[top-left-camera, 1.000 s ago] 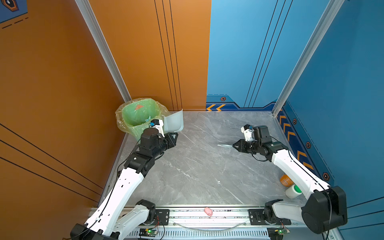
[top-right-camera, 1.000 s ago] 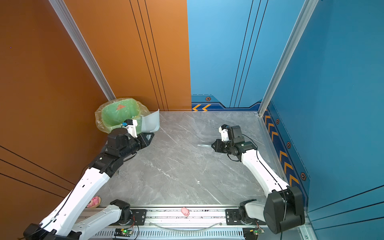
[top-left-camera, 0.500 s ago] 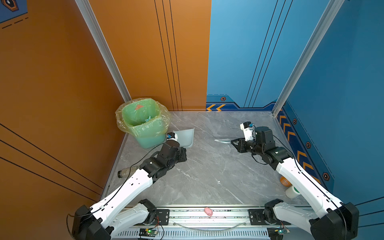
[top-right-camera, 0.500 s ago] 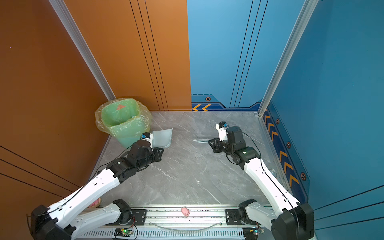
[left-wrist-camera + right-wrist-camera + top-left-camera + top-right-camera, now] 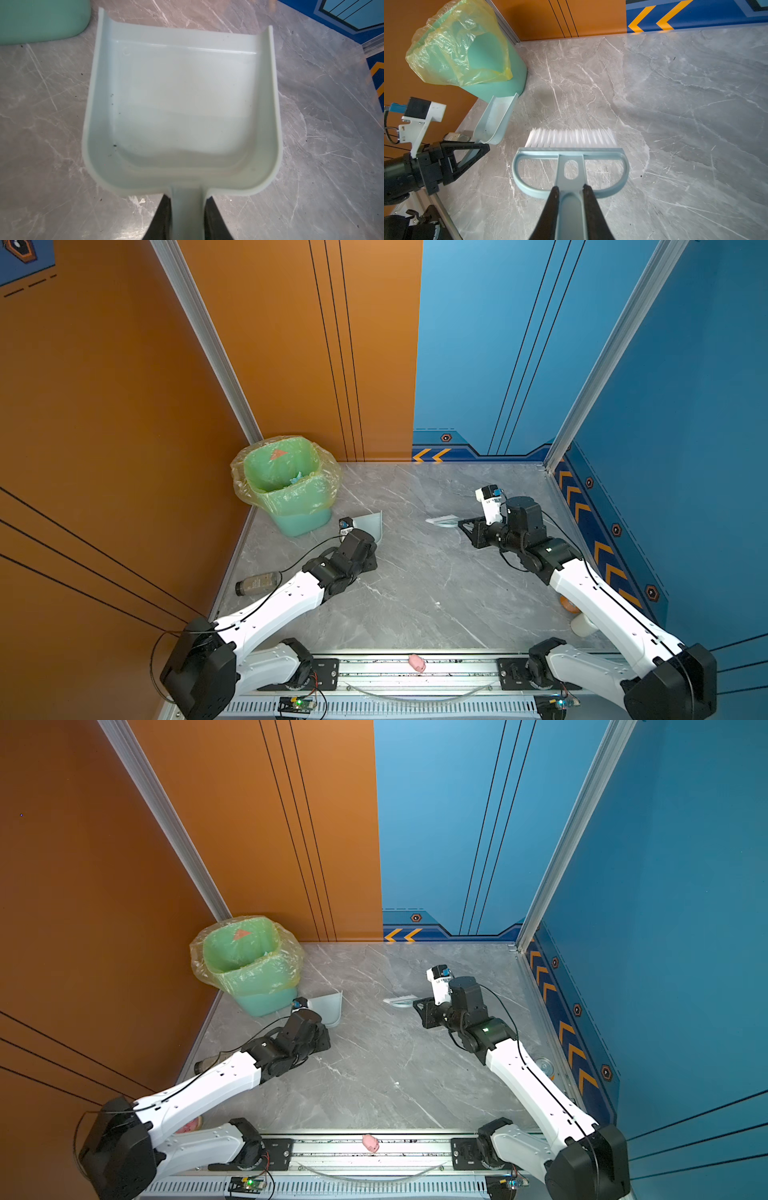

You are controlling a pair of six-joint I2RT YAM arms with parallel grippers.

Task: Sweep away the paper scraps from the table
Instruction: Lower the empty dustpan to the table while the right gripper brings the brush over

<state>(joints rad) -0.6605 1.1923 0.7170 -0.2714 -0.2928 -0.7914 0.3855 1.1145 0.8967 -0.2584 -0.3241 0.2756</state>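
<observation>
My left tool [image 5: 186,197] is clamped tight on the handle of the pale grey-blue dustpan [image 5: 180,104], one black finger on each side of the stem. The pan's open lip faces the back wall and sits just beside the green bin. I cannot tell whether the lip touches the tabletop [image 5: 415,572]. The pan holds only a few dark specks.

My right tool [image 5: 571,188] is closed on the handle of the blue brush [image 5: 571,158]. Its white bristles point away from the wrist toward the left side of the scene, and they look sharp in the right wrist view. In both top views the brush is well apart from the dustpan, out over the middle of the far half of the tabletop.

The paper scraps [image 5: 277,454] I can make out are inside the bin, within its yellowish plastic liner [image 5: 245,489]. There is an orange-red piece against the far inner wall and a light blue one lower down.

A dark bottle [image 5: 257,584] lies on its side at the left edge of the tabletop, beside my left arm. A small pink pig toy [image 5: 417,662] sits on the silver rail [image 5: 457,668] at the near edge.
</observation>
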